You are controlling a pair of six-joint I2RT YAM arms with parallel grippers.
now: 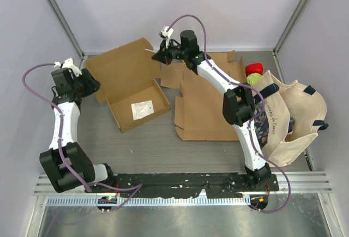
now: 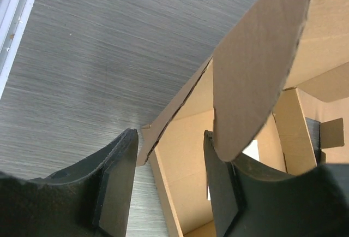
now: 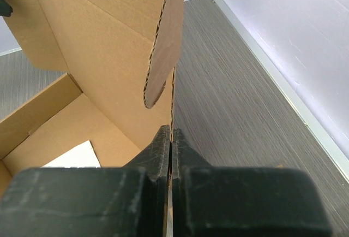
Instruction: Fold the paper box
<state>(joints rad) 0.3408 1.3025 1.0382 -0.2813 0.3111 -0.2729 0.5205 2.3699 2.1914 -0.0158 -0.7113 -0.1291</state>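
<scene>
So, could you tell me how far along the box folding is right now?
Done: the paper box has its tray walls up, a white slip inside. In hand: the right end effector is shut on the edge of the lid; the left end effector stands open around the lid's left side flap. Left: the lid is not yet closed, and a flat cardboard blank lies unfolded beside it.
</scene>
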